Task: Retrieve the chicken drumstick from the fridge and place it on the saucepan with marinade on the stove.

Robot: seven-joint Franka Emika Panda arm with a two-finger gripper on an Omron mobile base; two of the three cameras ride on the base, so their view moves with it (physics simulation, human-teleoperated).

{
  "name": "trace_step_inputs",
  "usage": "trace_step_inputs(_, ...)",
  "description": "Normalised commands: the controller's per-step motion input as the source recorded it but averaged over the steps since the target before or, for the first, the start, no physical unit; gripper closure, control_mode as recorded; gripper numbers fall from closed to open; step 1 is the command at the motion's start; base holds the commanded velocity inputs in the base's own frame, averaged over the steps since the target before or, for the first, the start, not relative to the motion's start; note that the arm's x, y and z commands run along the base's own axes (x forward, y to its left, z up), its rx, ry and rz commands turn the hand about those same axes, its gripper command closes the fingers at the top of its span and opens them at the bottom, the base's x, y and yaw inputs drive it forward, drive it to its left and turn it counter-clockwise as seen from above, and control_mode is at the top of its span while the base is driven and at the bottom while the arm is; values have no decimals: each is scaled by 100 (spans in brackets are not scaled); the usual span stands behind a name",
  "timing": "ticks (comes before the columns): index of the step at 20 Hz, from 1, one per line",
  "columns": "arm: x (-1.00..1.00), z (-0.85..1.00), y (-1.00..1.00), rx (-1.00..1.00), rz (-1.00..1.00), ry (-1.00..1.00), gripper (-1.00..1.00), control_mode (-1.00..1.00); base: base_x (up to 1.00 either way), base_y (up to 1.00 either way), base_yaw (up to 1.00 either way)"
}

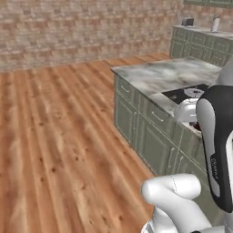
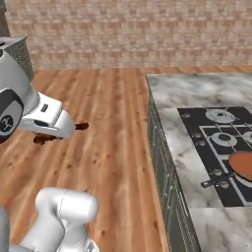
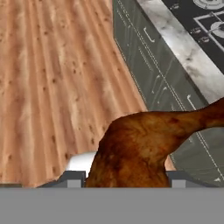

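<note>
My gripper [image 3: 127,177] is shut on the chicken drumstick [image 3: 140,148], a reddish-brown piece of meat that fills the space between the fingers, its thin end pointing right. In the right base view the gripper [image 2: 61,134] hangs over the wooden floor, left of the counter, with the ends of the drumstick [image 2: 81,126] sticking out beside the white hand. The saucepan with marinade [image 2: 243,165], orange-red with a thin black handle, sits on the black stove [image 2: 211,133] at the right edge. The stove [image 1: 184,94] is also in the left base view. The fridge is out of view.
A marble-topped island [image 2: 197,91] with grey-green cabinet fronts [image 1: 150,132] holds the stove. Open wooden floor [image 1: 59,136] stretches to a brick wall [image 2: 128,29]. A far counter [image 1: 200,36] carries small items at the back right.
</note>
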Motion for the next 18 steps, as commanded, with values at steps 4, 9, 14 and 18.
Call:
trace_step_inputs(4, 0, 0, 0, 0, 0, 0, 100, 100, 5, 18, -87)
trace_step_inputs(9, 0, 0, 0, 0, 0, 0, 100, 100, 25, 37, -83)
trace_step_inputs(14, 0, 0, 0, 0, 0, 0, 100, 100, 43, 68, -77)
trace_step_inputs(18, 0, 0, 0, 0, 0, 0, 100, 100, 47, 96, -60)
